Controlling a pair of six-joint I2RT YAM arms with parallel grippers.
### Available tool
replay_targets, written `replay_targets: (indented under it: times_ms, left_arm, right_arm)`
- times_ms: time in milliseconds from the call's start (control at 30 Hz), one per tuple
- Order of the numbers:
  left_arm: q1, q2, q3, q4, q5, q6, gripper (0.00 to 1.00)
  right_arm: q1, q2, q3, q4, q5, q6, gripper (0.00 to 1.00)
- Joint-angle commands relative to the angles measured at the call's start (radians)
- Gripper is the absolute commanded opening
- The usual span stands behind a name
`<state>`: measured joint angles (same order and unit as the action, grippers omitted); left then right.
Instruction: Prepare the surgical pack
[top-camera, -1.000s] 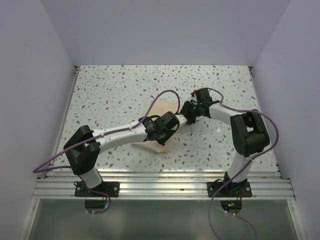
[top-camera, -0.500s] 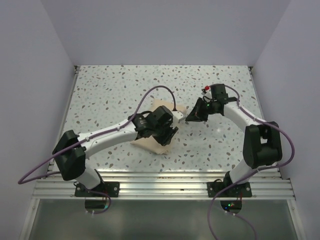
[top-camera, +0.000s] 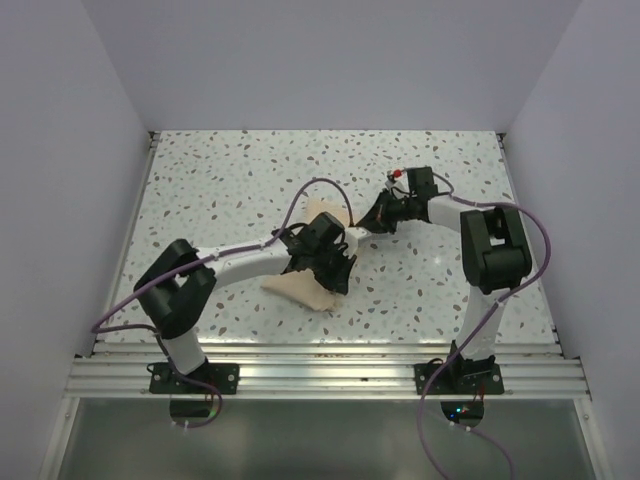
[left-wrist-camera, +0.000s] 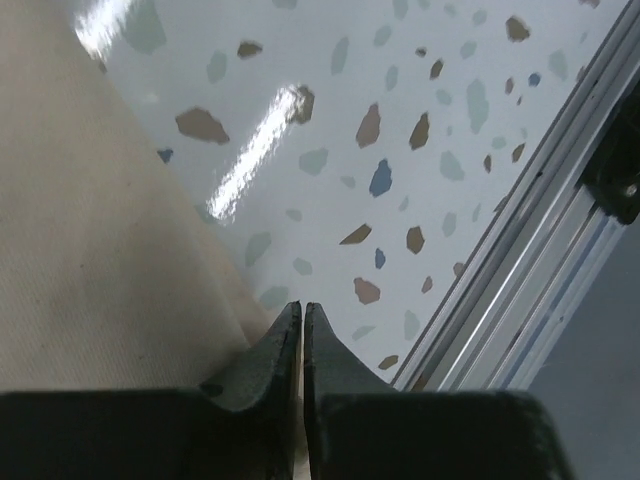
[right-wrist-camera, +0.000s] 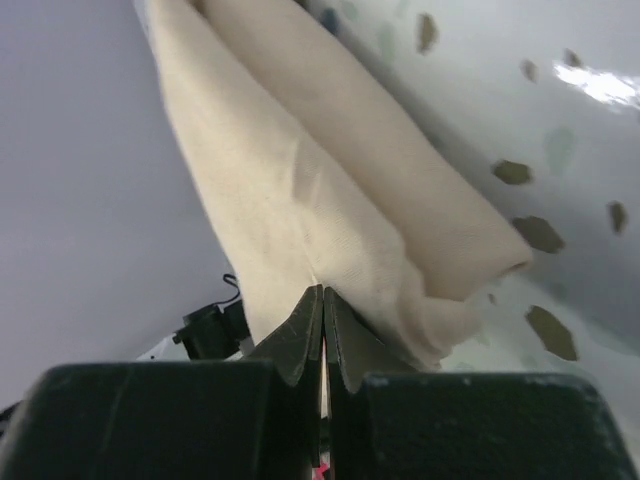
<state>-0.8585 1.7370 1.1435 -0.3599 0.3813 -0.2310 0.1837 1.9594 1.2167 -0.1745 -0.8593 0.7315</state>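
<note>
Now the right hand (right-wrist-camera: 323, 292) pinches a fold of the limp, light wrap sheet (right-wrist-camera: 300, 200); left hand (left-wrist-camera: 302, 308) clenched at its edge.

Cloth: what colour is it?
The cloth is plain tan-beige with no pattern. The right wrist view shows it best.

This is a robot laboratory cell (not a home or a shop). A white speckled desk (top-camera: 220, 180) is closed in by plain pale-violet walls (top-camera: 330, 60) at 9, 12 and 3 o'clock. At 6 o'clock an aluminium profile rail (top-camera: 320, 375) carries two bolted arms, the left arm (top-camera: 240, 265) and the right arm (top-camera: 495, 255), with loose purple cables (top-camera: 318, 181).
</note>
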Motion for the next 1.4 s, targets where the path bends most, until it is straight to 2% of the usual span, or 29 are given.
replay_targets:
  times_ms: [0, 100, 233, 333, 400, 467, 567, 733, 867, 967, 1100, 1367]
  left_arm:
    - [0.007, 0.007, -0.109, 0.113, 0.094, -0.063, 0.07]
    - [0.022, -0.005, -0.182, 0.13, 0.085, -0.068, 0.07]
    - [0.022, -0.056, -0.15, 0.041, 0.067, -0.047, 0.06]
    - [0.022, -0.126, -0.087, -0.043, 0.054, -0.036, 0.08]
    - [0.022, -0.171, -0.032, -0.071, 0.056, -0.034, 0.12]
    - [0.024, -0.182, -0.004, -0.067, 0.059, -0.036, 0.17]
    - [0.052, -0.13, 0.038, -0.024, 0.099, -0.051, 0.16]
    - [0.059, 0.033, 0.047, 0.094, 0.169, -0.086, 0.14]
    - [0.07, 0.113, -0.046, 0.147, 0.176, -0.085, 0.09]
    - [0.075, 0.096, -0.09, 0.099, 0.107, -0.036, 0.07]
    - [0.088, 0.055, -0.061, -0.042, -0.089, 0.03, 0.11]
    - [0.252, 0.206, 0.053, -0.195, -0.197, 0.113, 0.12]
  right_arm:
    - [-0.045, 0.045, -0.089, 0.076, -0.038, -0.067, 0.0]
    - [-0.062, 0.119, -0.065, 0.03, -0.026, -0.112, 0.0]
    - [-0.061, 0.053, -0.005, -0.019, 0.002, -0.119, 0.0]
    - [-0.062, -0.013, 0.122, -0.236, 0.031, -0.219, 0.0]
    - [-0.059, -0.074, 0.141, -0.287, 0.016, -0.23, 0.0]
    - [-0.047, -0.132, 0.11, -0.242, -0.012, -0.187, 0.0]
    - [-0.014, -0.162, -0.003, -0.13, -0.056, -0.138, 0.0]
    - [0.007, -0.096, -0.109, -0.057, -0.07, -0.136, 0.0]
    - [0.002, 0.012, -0.12, -0.022, -0.037, -0.149, 0.0]
    - [0.002, 0.001, -0.102, -0.013, -0.015, -0.129, 0.0]
    - [-0.009, -0.024, -0.048, -0.105, 0.045, -0.167, 0.0]
    - [-0.01, 0.001, -0.037, -0.112, 0.072, -0.135, 0.0]
